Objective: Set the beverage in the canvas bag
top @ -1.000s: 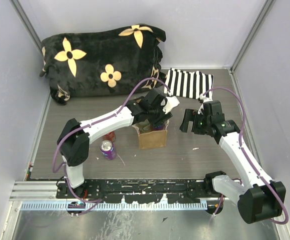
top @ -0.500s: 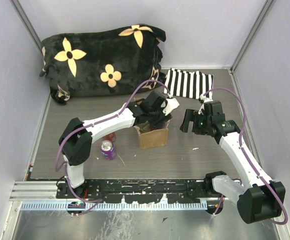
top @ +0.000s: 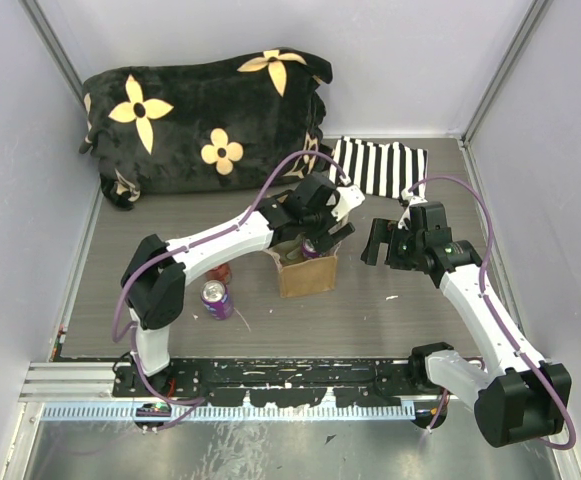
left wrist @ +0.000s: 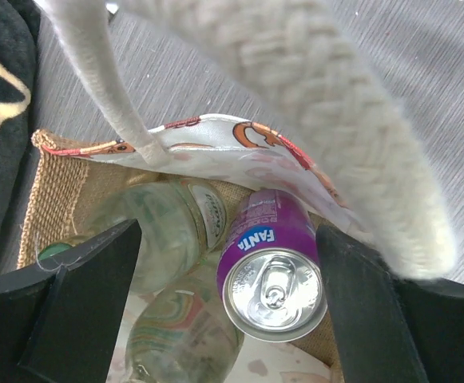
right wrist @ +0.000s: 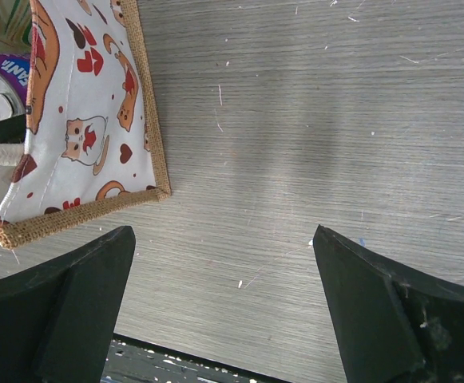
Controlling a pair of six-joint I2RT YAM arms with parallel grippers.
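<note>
Left gripper first: from its wrist camera I see the two black fingers spread wide on either side of the purple Fanta can, with a clear gap on the left side and the right finger just beside the can's rim, so I read the gripper as open and holding nothing. That can stands upright inside the canvas bag, top facing the camera, tucked against the printed lining of the near wall. Next to it in the bag lie two clear bottles, one overlapping the other. One cream rope handle arcs across the upper part of the wrist view, very close to the lens. On the overhead camera the left arm reaches over the bag's mouth. My right gripper hangs to the right of the bag, fingers fully apart with only bare tabletop between them, the bag's corner at the left edge of its view. A second purple can stands on the tabletop left of the bag, well apart from it. At the back lie a black flowered blanket and a striped cloth
</note>
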